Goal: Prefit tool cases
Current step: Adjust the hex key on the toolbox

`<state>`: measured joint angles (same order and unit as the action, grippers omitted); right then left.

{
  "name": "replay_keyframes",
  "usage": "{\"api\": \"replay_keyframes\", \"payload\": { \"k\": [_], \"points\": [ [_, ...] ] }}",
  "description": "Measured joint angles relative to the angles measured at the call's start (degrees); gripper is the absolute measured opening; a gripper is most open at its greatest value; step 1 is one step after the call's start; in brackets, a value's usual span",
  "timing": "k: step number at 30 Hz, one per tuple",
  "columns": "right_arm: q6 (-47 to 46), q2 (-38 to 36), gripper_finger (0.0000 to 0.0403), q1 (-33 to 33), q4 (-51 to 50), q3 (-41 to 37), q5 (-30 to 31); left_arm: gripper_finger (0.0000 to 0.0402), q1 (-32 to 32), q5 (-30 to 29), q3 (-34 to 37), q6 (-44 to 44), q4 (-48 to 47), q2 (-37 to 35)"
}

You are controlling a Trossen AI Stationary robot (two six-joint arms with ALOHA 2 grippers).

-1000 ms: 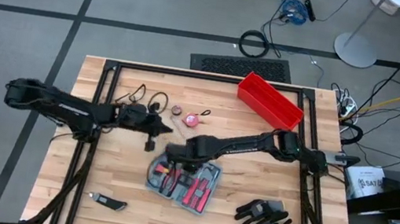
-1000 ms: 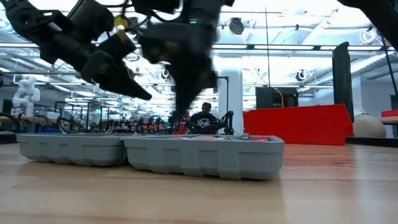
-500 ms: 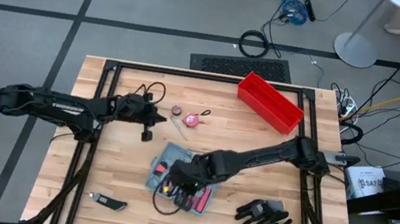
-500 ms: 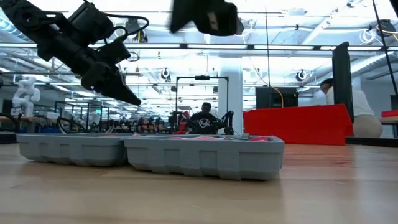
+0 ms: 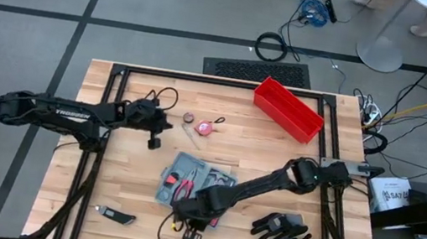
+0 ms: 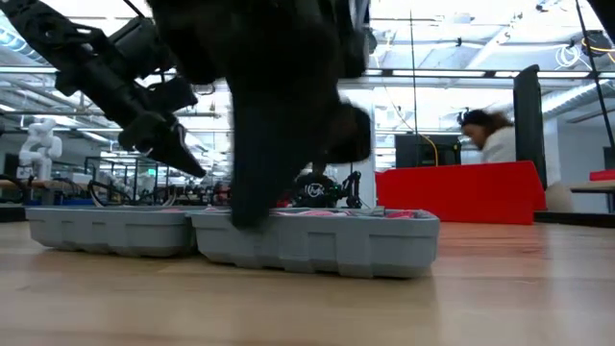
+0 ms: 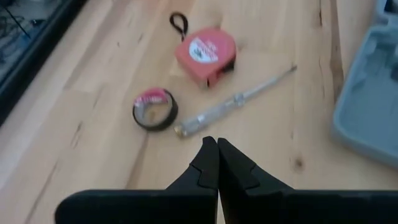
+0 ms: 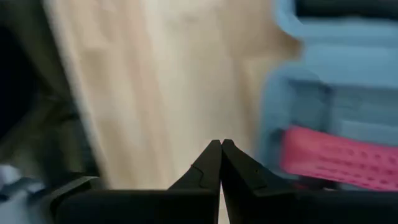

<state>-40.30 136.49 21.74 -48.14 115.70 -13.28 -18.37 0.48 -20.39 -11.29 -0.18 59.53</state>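
High view: right gripper point(image 5: 194, 237) has swung past the tool case point(image 5: 185, 176)

The tool case point(image 5: 187, 185) was grey-blue, with red and black tool handles inside it. The bin point(image 5: 287, 108) was bright red. The table point(image 5: 113, 198) was light wood with pale plank stripes, and its frame point(image 5: 98, 153) was black. The tape measure point(image 7: 206, 54) was red with a white label. The roll of tape point(image 7: 155, 109) was black with a pink top. The screwdriver point(image 7: 233, 103) was clear with a metal tip. The gloves point(image 5: 281, 234) were black and grey. Both arms were dark.
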Motion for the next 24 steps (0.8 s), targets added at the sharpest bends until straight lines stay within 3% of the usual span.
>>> {"api": "replay_keyframes", "payload": {
  "k": [6, 13, 18, 24],
  "points": [
    [1.0, 1.0, 0.0000, -0.2, -10.5, 0.1, 2.4, 0.0000, 0.0, 0.0, 0.0, 0.4, -2.4, 0.0],
    [7.2, 0.6, 0.0000, -1.1, -22.9, 0.0, 16.1, 0.0000, 0.0, 1.6, 0.0, 3.4, -2.1, 0.0],
    [11.7, 0.1, 0.0000, -3.1, -22.8, 0.0, 16.7, 0.0000, 0.0, 3.2, 0.0, 3.3, 1.2, 0.0],
    [13.7, -5.9, 0.0000, -4.4, -25.5, 0.0, 16.7, 0.0000, -1.6, 2.5, 0.0, -2.9, 14.7, 3.0]
  ]
}}
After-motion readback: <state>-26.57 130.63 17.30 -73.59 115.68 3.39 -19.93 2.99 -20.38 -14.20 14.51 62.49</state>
